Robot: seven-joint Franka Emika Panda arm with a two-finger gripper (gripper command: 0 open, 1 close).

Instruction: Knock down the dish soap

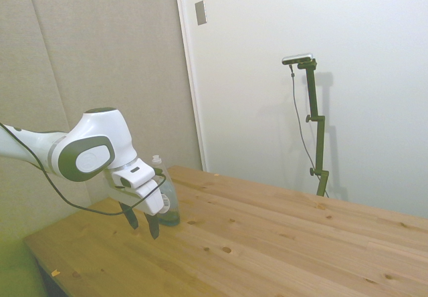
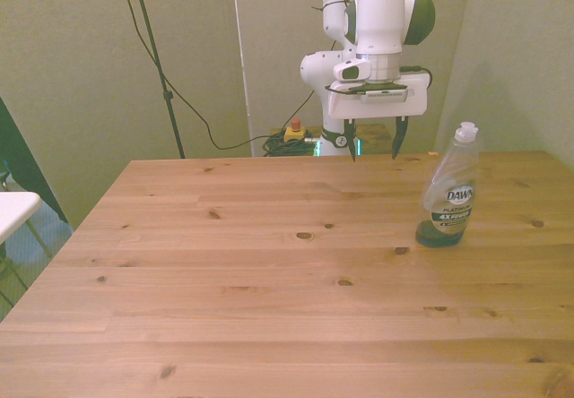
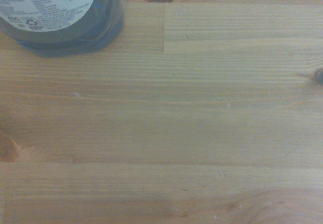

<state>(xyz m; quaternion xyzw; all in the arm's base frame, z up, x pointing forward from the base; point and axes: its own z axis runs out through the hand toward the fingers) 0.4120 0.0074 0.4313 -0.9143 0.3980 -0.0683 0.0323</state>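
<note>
Dawn dish soap bottle point(image 2: 449, 199) stands upright on the wooden worktop point(image 2: 269, 272), toward the front view's right. My pincer point(image 2: 374, 145) hangs behind it, fingers apart, empty. Mostly empty and top-light, it should topple with a push near the cap point(image 2: 465, 132).

You see the soap point(image 2: 450, 196) standing up on the table, clear bottle, white cap, green liquid low inside.
</note>
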